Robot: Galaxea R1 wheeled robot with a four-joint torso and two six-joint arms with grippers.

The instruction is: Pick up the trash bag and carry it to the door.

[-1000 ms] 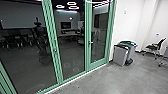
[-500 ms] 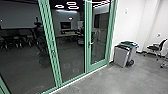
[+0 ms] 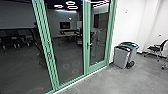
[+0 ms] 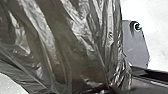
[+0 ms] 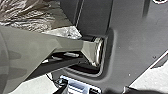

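Up close to the robot's body, the trash bag (image 4: 75,45) looms large in the L wrist view, thin see-thru plastic, greyish, w/ long shiny folds. Brownish stuff shows thru it, but can't tell what's inside. Creased plastic also shows in the R wrist view, near the robot's dark plate (image 5: 132,47) & its jointed bar (image 5: 30,47). Can't tell if the L gripper is open, closed or gripping the bag; same for the R gripper, state can't be told.

Farther out, grey concrete floor (image 3: 107,82) runs up to a glass wall w/ green frames (image 3: 46,45). Toward its R end is a glass door (image 3: 98,67), same green frame, w/ a metal handle (image 3: 90,44) on its L side; the door looks closed.

Just R of the door, by the white wall (image 3: 130,27), two bins stand close together, upright: a grey bin (image 3: 121,58) w/ a black top, & partly behind it another bin (image 3: 133,52), also grey, w/ a green lid (image 3: 130,44). A dark wheel (image 3: 130,64) sits low beside the front one. Contents of both: can't see in.

Well apart from the bins, at far R, is a black office chair (image 3: 156,48) on a wheeled base.

Thru the glass, in the dim bkgd: a table (image 3: 67,35), a dark screen (image 3: 65,25), a row of chairs (image 3: 15,38) & bright ring lights (image 3: 70,3) up top.
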